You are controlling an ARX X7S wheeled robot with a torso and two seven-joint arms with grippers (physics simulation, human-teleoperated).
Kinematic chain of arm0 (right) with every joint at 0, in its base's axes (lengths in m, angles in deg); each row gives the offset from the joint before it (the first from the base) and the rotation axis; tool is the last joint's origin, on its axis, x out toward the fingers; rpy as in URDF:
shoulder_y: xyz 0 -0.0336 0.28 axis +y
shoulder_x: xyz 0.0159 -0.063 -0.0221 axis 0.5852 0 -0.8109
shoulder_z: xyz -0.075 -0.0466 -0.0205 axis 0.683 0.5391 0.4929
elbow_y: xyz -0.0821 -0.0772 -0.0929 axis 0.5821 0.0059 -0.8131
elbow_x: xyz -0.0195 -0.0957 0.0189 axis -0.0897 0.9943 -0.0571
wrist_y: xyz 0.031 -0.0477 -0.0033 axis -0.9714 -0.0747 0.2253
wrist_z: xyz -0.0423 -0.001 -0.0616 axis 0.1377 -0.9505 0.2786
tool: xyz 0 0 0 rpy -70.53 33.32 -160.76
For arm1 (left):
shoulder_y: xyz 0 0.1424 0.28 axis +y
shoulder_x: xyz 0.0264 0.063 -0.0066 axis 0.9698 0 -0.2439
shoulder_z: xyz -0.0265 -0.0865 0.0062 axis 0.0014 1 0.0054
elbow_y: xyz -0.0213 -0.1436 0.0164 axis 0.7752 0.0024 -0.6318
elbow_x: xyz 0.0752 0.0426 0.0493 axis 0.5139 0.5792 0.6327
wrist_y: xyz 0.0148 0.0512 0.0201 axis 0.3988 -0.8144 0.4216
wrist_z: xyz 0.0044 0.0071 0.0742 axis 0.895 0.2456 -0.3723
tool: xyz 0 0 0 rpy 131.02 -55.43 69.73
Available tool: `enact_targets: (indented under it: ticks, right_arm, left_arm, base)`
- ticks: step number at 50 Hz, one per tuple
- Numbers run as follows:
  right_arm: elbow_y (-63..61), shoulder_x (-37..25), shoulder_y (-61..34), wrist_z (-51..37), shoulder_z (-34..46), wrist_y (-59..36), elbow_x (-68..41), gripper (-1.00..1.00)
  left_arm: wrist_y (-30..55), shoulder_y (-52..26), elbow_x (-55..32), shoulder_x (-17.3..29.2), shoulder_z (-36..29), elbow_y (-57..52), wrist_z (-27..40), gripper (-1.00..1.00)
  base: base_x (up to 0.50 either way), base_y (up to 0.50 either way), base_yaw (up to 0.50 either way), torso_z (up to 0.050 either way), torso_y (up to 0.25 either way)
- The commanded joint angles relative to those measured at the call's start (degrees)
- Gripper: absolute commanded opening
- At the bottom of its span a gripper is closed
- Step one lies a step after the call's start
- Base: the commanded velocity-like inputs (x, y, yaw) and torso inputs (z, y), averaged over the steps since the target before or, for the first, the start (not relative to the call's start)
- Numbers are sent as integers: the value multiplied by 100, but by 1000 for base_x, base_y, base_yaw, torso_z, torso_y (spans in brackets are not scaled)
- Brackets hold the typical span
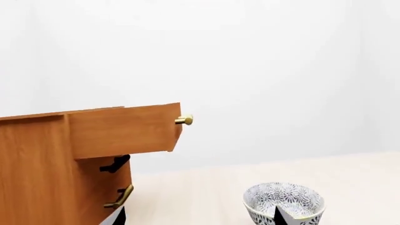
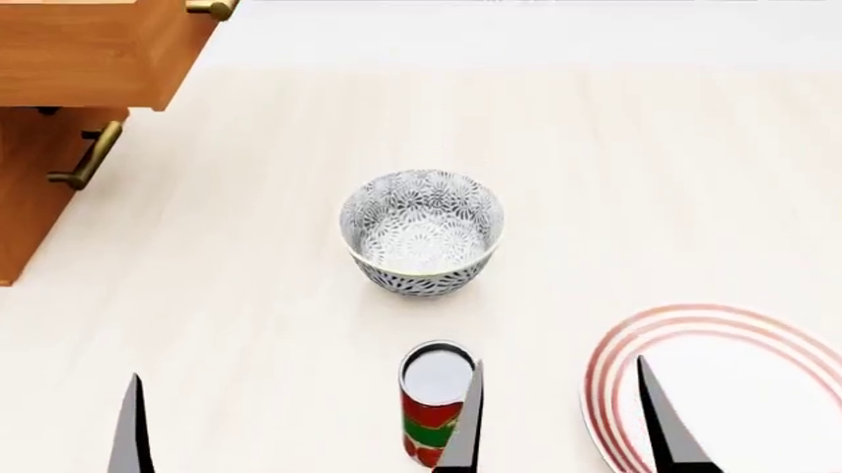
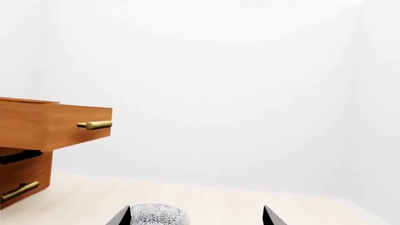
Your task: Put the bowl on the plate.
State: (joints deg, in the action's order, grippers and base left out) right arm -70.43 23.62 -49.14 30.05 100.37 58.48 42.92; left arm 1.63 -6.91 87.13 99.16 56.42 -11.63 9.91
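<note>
The bowl (image 2: 423, 233) stands upright in the middle of the pale wooden table (image 2: 632, 168). It is white with a grey-black flower pattern inside and out. Nothing is touching it.

The plate (image 2: 736, 389) lies flat at the near right of the table, well apart from the bowl. It is white with red rings round its rim. Part of it runs off the edge of the head view.

A can (image 2: 433, 402) stands upright near the robot, nearer than the bowl and just left of the plate. It has a silver top and red and green sides.

The right gripper (image 2: 559, 419) is low at the near edge. One dark finger shows in front of the can and the other shows over the plate. Its fingers are spread wide apart and hold nothing.

Of the left gripper, only one dark finger (image 2: 130, 424) shows at the near left in the head view. In the left wrist view, a dark tip shows in front of the bowl (image 1: 284, 202). This gripper is spread open.

At the far left is a wooden cabinet (image 2: 34, 187). Its top drawer (image 2: 93, 49) is pulled out, with a brass knob (image 2: 211, 9). Below it is a brass handle (image 2: 86, 156).
</note>
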Motion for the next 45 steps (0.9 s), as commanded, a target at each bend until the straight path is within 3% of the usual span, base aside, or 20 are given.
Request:
enact_targets:
  ticks: [1, 12, 26, 45]
  right_arm:
    - [-183, 48, 14, 67, -126, -37, 47, 100]
    - [-154, 39, 6, -13, -147, -64, -82, 100]
    - [-132, -26, 24, -98, -82, 36, -114, 100]
    - [-149, -108, -11, -186, 12, 10, -146, 100]
  left_arm:
    - [84, 49, -110, -67, 193, -398, -92, 100]
    - [124, 51, -188, -19, 156, -466, -47, 100]
    - [-49, 158, -428, 50, 225, -336, -35, 100]
    - [137, 115, -589, 120, 221, -422, 51, 100]
  base:
    - [500, 0, 0, 0, 0]
    - [496, 0, 0, 0, 0]
    - [0, 0, 0, 0, 0]
    - [0, 0, 0, 49, 0]
